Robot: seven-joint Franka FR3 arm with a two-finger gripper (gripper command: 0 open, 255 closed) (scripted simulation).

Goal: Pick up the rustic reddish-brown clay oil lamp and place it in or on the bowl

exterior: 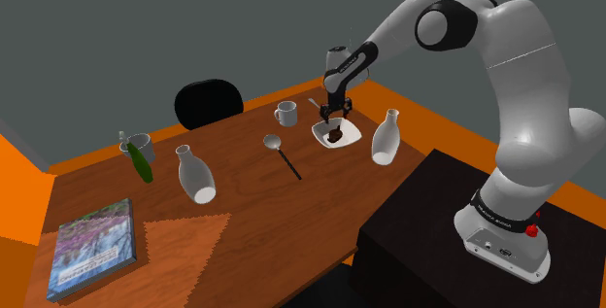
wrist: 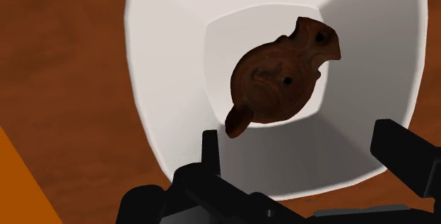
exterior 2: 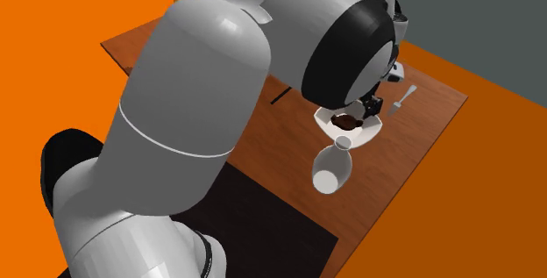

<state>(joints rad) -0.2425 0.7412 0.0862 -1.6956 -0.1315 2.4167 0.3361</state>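
The reddish-brown clay oil lamp [wrist: 277, 80] lies inside the white, squarish bowl [wrist: 169, 81], resting on its bottom. My gripper [wrist: 300, 148] hangs just above the bowl with its two black fingers [wrist: 210, 148] apart and touching nothing. From the shoulder camera the gripper [exterior: 332, 119] is right over the bowl [exterior: 351, 137] at the far side of the wooden table, and the lamp [exterior: 335, 134] shows as a dark lump in it. In the second exterior view the lamp [exterior 2: 347, 122] sits in the bowl [exterior 2: 368, 134], in plain view just below my arm.
A white vase [exterior: 387, 138] stands close to the bowl on the shoulder view's right. A mug [exterior: 286, 113], a ladle [exterior: 280, 149], another white vase [exterior: 195, 174], a green cucumber [exterior: 142, 165], a grey cup [exterior: 139, 146] and a book [exterior: 94, 246] sit on the table. A fork [exterior 2: 402, 97] lies beyond the bowl.
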